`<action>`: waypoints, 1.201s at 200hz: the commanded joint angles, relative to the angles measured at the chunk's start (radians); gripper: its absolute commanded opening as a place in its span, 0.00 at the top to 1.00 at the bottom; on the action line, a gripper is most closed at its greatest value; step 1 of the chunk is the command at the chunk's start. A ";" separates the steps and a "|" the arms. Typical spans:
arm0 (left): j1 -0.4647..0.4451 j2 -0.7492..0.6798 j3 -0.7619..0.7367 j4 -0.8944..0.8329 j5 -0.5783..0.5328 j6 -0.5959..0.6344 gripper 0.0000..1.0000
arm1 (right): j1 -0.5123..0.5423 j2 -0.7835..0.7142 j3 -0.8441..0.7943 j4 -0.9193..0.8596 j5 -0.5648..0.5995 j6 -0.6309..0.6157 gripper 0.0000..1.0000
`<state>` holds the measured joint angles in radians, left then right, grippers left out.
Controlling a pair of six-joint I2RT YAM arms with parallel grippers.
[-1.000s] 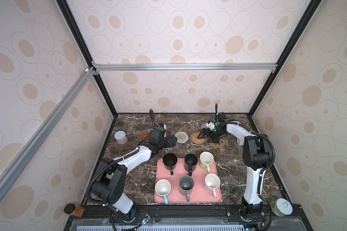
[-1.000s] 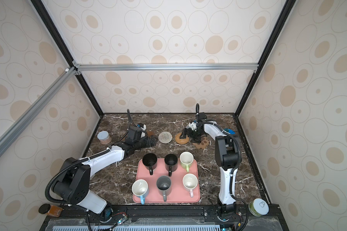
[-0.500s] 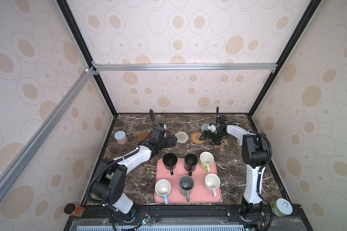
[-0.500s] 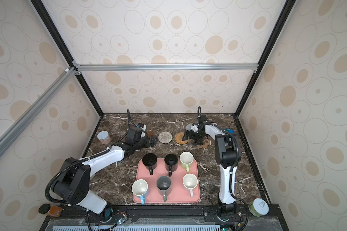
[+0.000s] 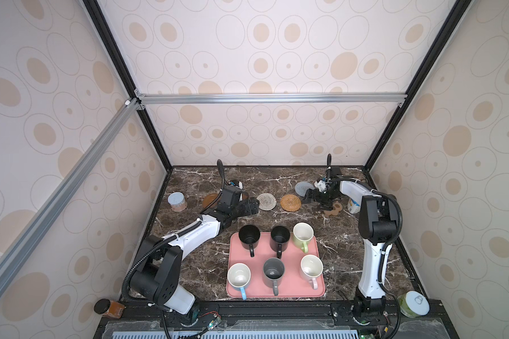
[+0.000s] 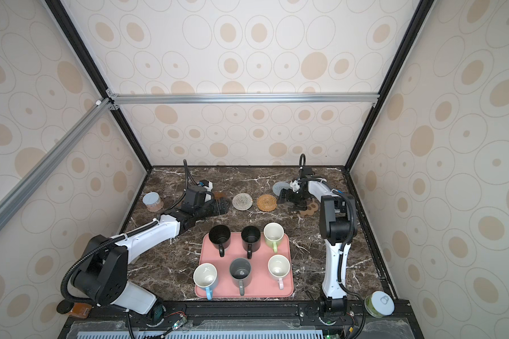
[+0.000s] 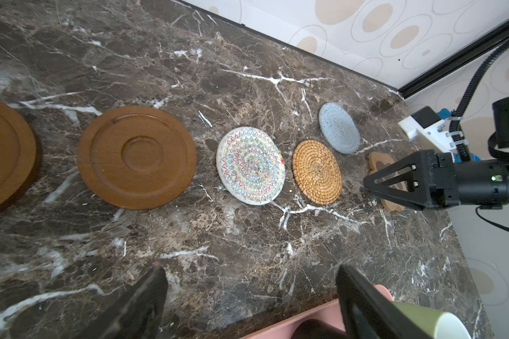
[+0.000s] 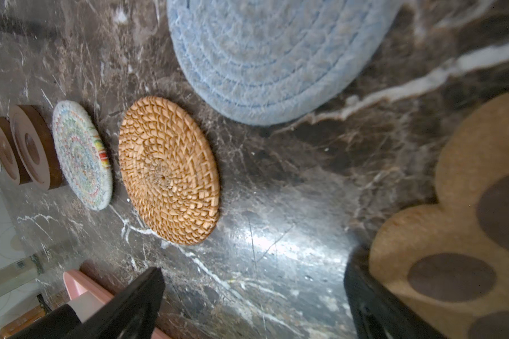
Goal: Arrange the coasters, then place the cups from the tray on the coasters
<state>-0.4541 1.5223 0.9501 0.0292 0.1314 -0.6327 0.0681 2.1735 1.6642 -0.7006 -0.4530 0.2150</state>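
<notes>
left gripper [image 5: 249, 207] wide, empty, hides one of wooden discs [image 7: 135, 157] from above | right gripper [image 8: 253, 268] wide, empty, arm overlapping paw coaster [image 8: 453, 234] | cream coaster [image 5: 266, 201], rattan coaster [image 5: 290, 202] between grippers | cups [image 5: 273, 271] on tray [image 5: 291, 283] | jar [image 5: 177, 201] far left

The left tool [image 5: 251, 207] has both jaws spread wide with nothing between them. In the left wrist view its two dark fingers [image 7: 147, 293] stand far apart. Behind this tool a black wrist joins the white forearm of the left arm [image 5: 197, 232], which stretches out long and low back to its base joint. The right tool [image 5: 308, 197] is also fully spread and empty, and its triangular finger [image 7: 417, 187] shows side-on in the left wrist view. Behind it the right arm [image 5: 375, 264] folds sharply into a short white forearm, a black elbow, then a white link rising upright from the base. The right tool points toward the left tool's side, and the two are well apart.
</notes>
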 commanded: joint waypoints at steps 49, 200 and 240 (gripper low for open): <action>0.007 -0.021 -0.001 -0.002 -0.012 -0.009 0.08 | -0.025 0.034 0.053 -0.062 0.058 -0.023 0.00; 0.007 -0.032 -0.012 0.007 -0.006 -0.013 0.08 | -0.027 -0.005 0.131 0.247 -0.143 0.262 0.00; 0.008 -0.041 -0.049 0.040 0.017 -0.040 0.08 | -0.017 0.093 0.213 0.341 -0.175 0.361 0.00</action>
<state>-0.4541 1.5139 0.9203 0.0383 0.1341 -0.6411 0.0448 2.2005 1.8278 -0.4404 -0.5945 0.4889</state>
